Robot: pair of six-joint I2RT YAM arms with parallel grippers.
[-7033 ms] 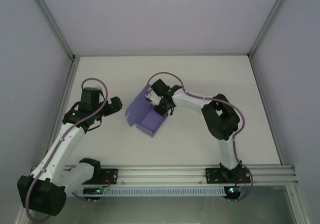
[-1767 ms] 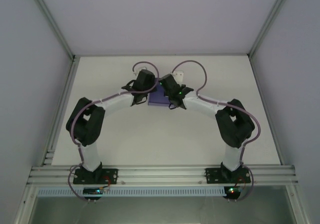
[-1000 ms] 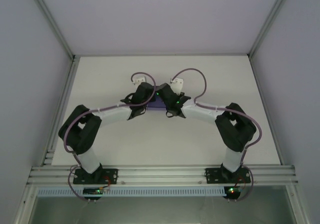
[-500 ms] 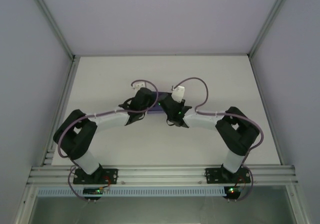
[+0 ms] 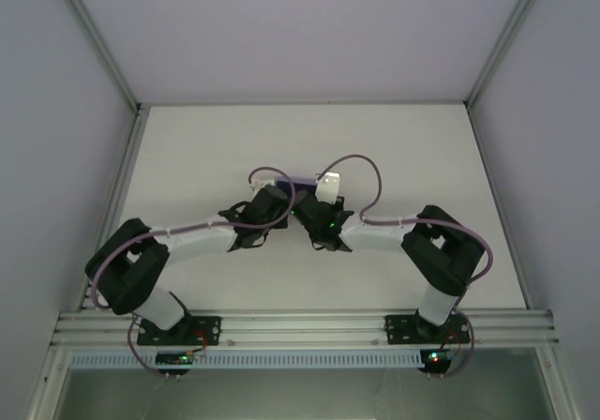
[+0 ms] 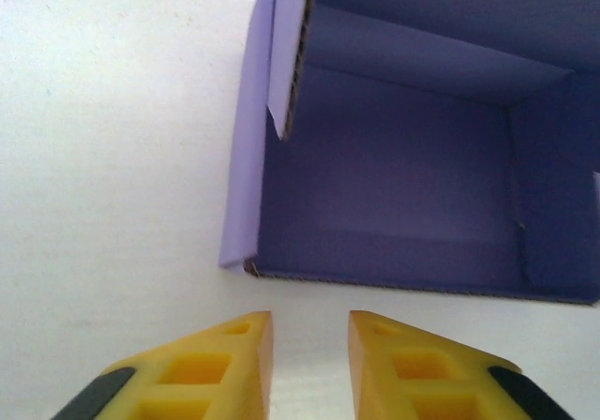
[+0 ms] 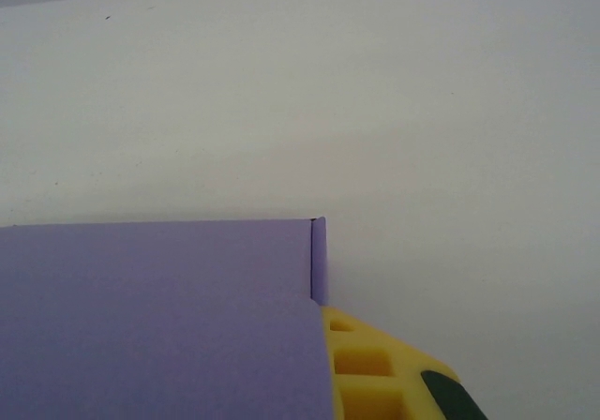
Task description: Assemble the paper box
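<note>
While the right gripper [image 7: 323, 331] pinches a flap [image 7: 159, 317] of the box [image 6: 403, 186], which sits open on the table [image 6: 112, 157], the left gripper [image 6: 309, 345] hangs just short of its near wall, slightly spread and empty. Closing looks next: that flap needs folding over.

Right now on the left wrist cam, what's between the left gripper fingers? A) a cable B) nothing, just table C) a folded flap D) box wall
B: the left gripper stands with its fingers apart over bare table, and the paper box lies just past the tips.
</note>
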